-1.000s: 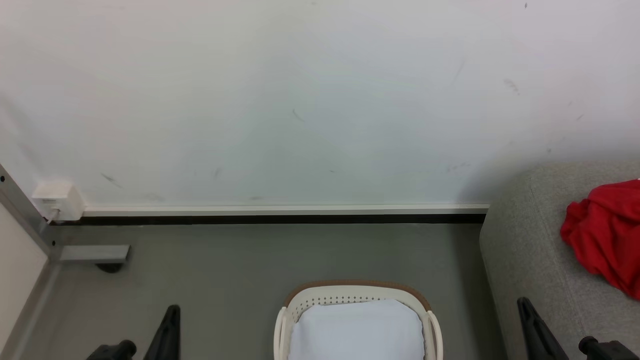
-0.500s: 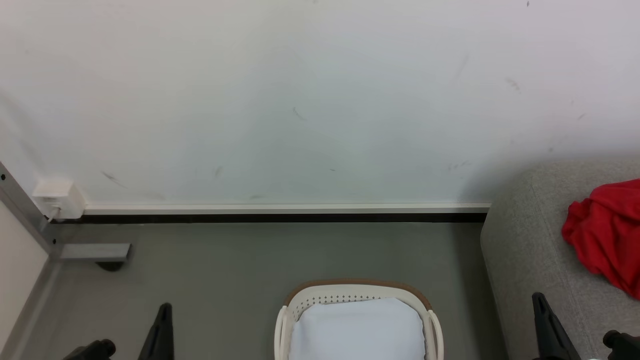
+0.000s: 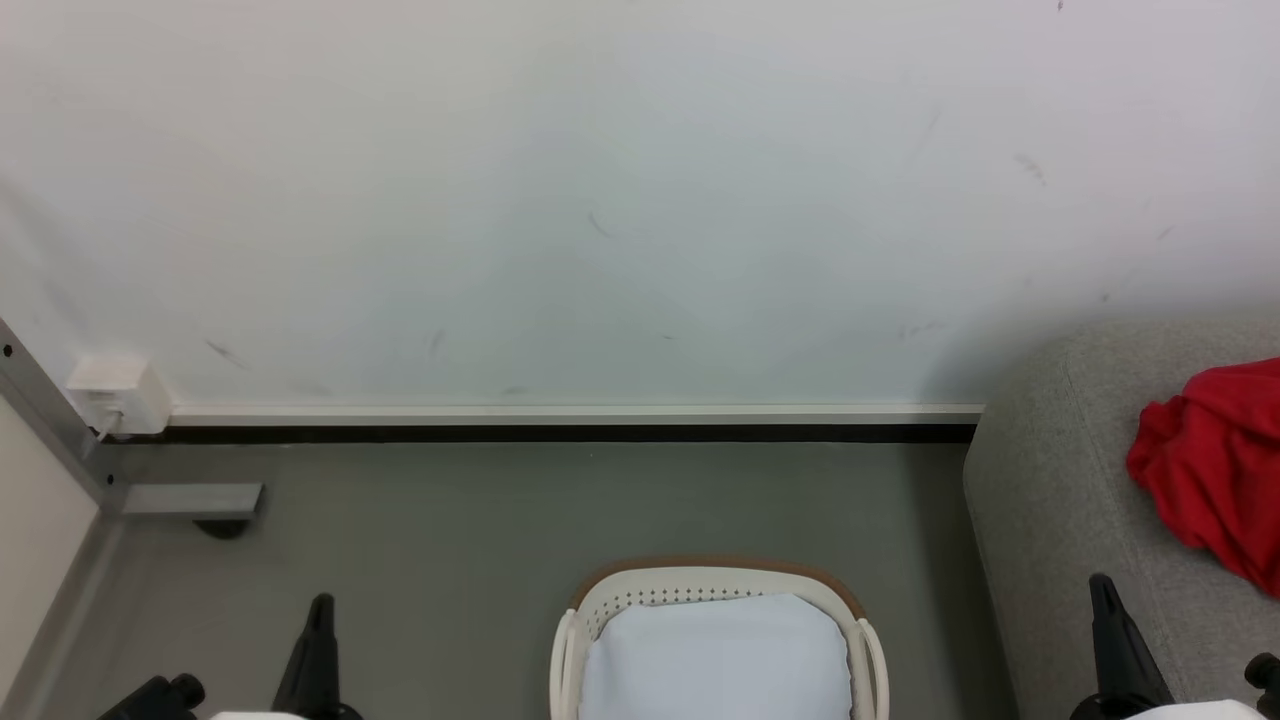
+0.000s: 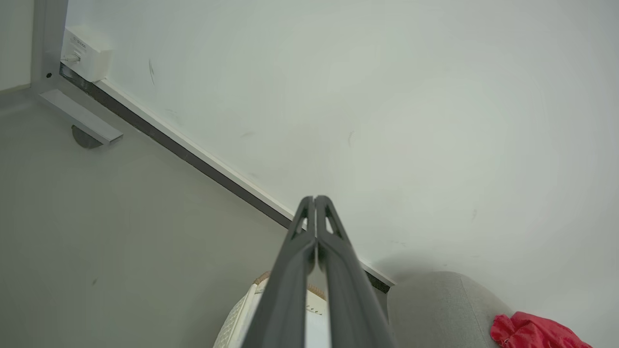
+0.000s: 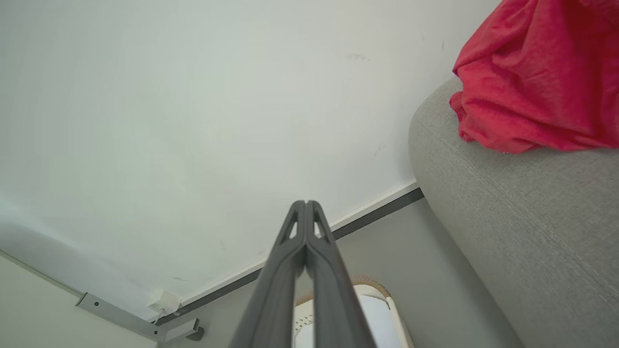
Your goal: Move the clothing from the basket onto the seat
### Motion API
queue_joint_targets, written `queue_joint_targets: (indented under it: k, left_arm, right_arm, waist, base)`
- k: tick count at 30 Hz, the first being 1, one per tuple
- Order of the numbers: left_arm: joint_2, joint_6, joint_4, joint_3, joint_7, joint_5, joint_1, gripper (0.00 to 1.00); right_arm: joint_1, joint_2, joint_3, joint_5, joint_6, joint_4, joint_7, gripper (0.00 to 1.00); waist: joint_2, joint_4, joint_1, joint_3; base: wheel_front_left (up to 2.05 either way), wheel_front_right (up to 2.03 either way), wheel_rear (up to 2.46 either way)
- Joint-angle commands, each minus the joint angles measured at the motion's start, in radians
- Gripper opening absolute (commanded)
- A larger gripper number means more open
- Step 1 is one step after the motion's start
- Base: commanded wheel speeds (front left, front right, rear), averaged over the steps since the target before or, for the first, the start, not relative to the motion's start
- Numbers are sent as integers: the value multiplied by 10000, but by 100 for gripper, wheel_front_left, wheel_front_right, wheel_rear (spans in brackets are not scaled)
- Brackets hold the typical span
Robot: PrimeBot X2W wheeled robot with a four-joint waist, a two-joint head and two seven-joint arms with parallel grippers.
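The red clothing [image 3: 1215, 470] lies crumpled on the grey seat [image 3: 1050, 500] at the right edge of the head view; it also shows as clothing [image 5: 532, 82] on the seat [image 5: 522, 227] and clothing [image 4: 532, 333] on the seat [image 4: 435, 304]. The cream basket [image 3: 600, 600] with a brown rim stands on the floor at bottom centre, with a pale blue-white cloth [image 3: 715, 660] inside. My left gripper [image 3: 320, 605] is at the lower left, its fingers pressed together and empty [image 4: 315, 198]. My right gripper [image 3: 1100, 585] is at the lower right beside the seat, shut and empty [image 5: 305, 203].
A white wall [image 3: 600, 200] with a dark skirting strip [image 3: 560, 435] faces me across grey floor [image 3: 500, 510]. At the far left stand a metal frame foot [image 3: 190, 498] and a small white box [image 3: 115, 395] on the wall.
Both grippers have spread outward, the left to the left and the right to the right. The clothing and basket stay put.
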Motion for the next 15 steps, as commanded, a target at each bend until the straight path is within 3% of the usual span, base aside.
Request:
queue_joint_targets:
  k: [1,15]
  left_arm:
    - [40,-31,-163,54,87,-365,-243,0]
    - [20,-48,-238,179,569,-2184,-378,0]
  right_arm:
    - [-271,-21,-112,331,-6,-161,89,0]
    - [-423,74,-423,1926,-9,-186,563,0]
  waist:
    - [0,3,0,3]
    - [0,33,-1,40]
  base:
    - [0,0,0]
    - [0,0,0]
